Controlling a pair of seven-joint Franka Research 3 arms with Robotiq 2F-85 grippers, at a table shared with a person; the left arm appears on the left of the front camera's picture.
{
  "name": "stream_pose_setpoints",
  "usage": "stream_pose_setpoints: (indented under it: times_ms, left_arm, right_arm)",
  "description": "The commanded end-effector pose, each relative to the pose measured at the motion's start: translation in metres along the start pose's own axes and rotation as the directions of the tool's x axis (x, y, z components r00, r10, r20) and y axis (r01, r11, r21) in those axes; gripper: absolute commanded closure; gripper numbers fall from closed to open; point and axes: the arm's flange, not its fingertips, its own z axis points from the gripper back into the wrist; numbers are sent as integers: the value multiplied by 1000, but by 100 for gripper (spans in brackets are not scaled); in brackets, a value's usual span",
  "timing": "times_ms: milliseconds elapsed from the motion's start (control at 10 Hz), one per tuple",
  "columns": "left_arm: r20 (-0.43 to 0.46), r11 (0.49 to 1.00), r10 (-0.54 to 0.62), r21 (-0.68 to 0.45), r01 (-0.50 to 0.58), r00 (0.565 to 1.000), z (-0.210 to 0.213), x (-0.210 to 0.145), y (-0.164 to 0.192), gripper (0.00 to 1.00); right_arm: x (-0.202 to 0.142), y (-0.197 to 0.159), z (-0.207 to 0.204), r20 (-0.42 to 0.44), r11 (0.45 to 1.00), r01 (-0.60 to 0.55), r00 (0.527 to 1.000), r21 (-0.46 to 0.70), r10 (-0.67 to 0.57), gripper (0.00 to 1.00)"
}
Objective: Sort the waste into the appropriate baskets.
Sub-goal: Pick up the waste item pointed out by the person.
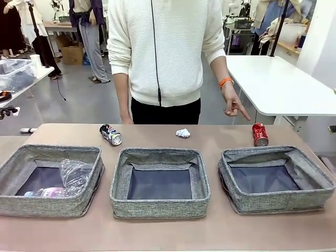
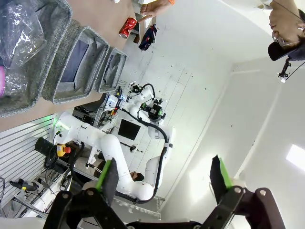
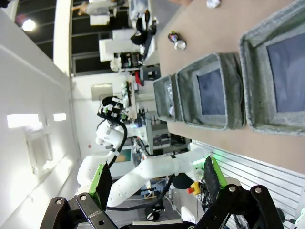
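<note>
Baskets [image 1: 47, 207] [image 1: 157, 207] [image 1: 278, 202] number three, cans [image 1: 111, 134] [image 1: 259, 134] two; left claw [image 2: 164, 164] and right claw [image 3: 156, 164] gape.

Open from above: middle basket [image 1: 157, 153] and right basket [image 1: 273, 152], dark floors bare. Left basket [image 1: 50, 149] half taken up by plastic bag and bottle [image 1: 50, 192]. Narrow gaps between baskets. Behind them, wide room between blue can [image 1: 111, 135], wad [image 1: 182, 133] and red can [image 1: 260, 134]; pointing hand [image 1: 233, 105] just above red can.

3 grey woven baskets in a row: L basket [image 1: 42, 205], mid basket [image 1: 157, 207], R basket [image 1: 283, 202]. In L basket: clear plastic bag and clear bottle [image 1: 50, 192], lying flat. Behind the baskets, L to R: printed can [image 1: 111, 134] on its side, paper wad [image 1: 182, 133], red can [image 1: 260, 134] on its side.
</note>
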Motion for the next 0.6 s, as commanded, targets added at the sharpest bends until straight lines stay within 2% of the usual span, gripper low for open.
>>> stream_pose_setpoints:
  times_ms: [0,100,200,300,400,500]
  left_arm:
    - [4,1000,-4,6,4,1000,1,-2,0,0]
    - [4,1000,-4,6,4,1000,1,-2,0,0]
    - [4,1000,-4,6,4,1000,1,-2,0,0]
    - [4,1000,-4,6,4,1000,1,-2,0,0]
    - [4,1000,-4,6,4,1000,1,-2,0,0]
    - [4,1000,-4,6,4,1000,1,-2,0,0]
  right_arm:
    - [0,0,0,0,1000,0,1000,0,0,0]
    - [14,-1,-27,124,890,-17,989,-456,83,0]
    - [31,-3,-56,192,492,51,951,-869,242,0]
    - [49,-7,-82,68,182,16,958,-983,280,0]
    - [65,-10,-95,12,-9,14,965,-1000,263,0]
    - [79,-11,-100,31,-25,40,961,-999,276,0]
